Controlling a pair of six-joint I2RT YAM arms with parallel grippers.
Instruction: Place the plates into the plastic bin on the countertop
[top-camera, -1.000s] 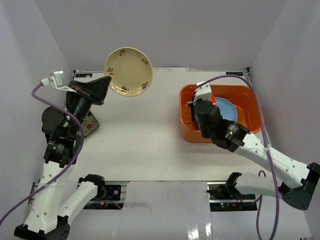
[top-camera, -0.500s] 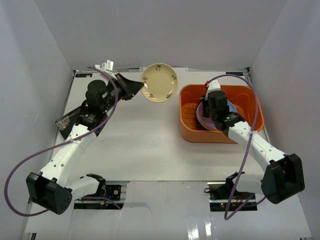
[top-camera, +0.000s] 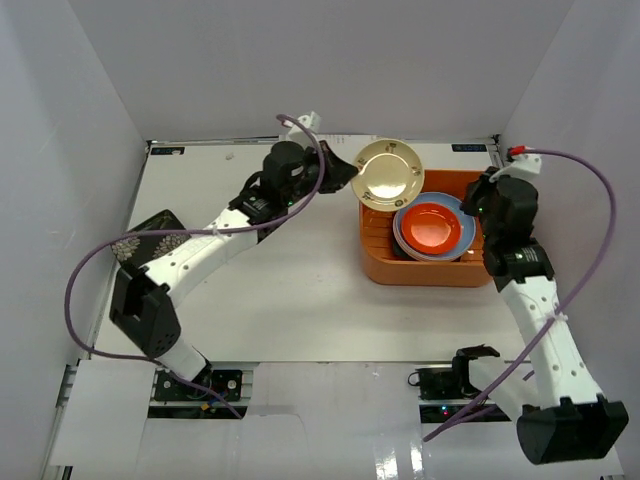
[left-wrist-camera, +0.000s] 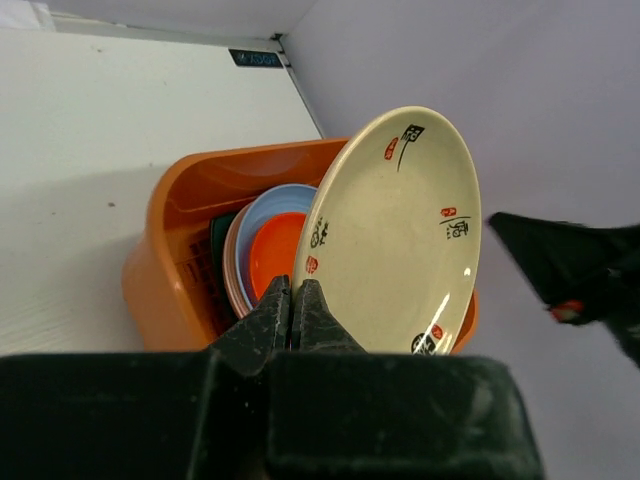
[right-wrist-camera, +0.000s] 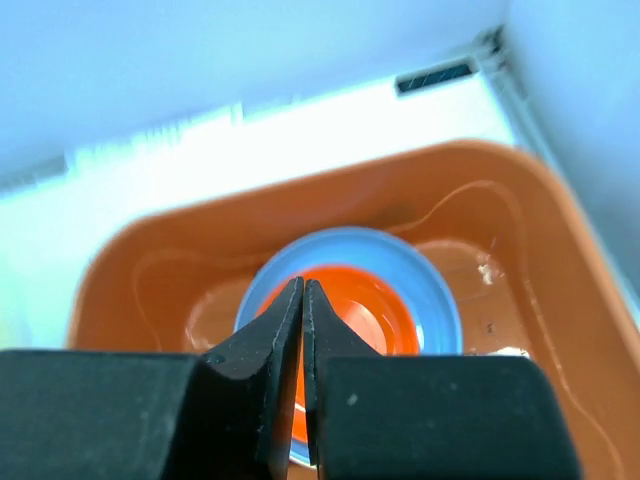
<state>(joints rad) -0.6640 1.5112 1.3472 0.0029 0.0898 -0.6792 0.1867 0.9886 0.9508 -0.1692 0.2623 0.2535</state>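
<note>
Left end effector (left-wrist-camera: 292, 297) grips cream plate (left-wrist-camera: 400, 230) rim, above bin (left-wrist-camera: 172, 205).

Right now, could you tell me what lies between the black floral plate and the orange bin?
In the top view, only the left arm crosses above bare countertop between the black floral plate and the bin.

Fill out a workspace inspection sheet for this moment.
Surface: flat white countertop, no spills seen.
Job's things: round cream plate tilted over far-left corner of large orange plastic bin; red-orange plate on blue plate inside; black floral rounded-square plate on countertop, left.
Clutter: nothing seen.
Hands: left hand shut on cream plate's rim; right hand shut, empty, above bin.
Cables: purple cables loop from both arms.
Surroundings: pale grey walls.
</note>
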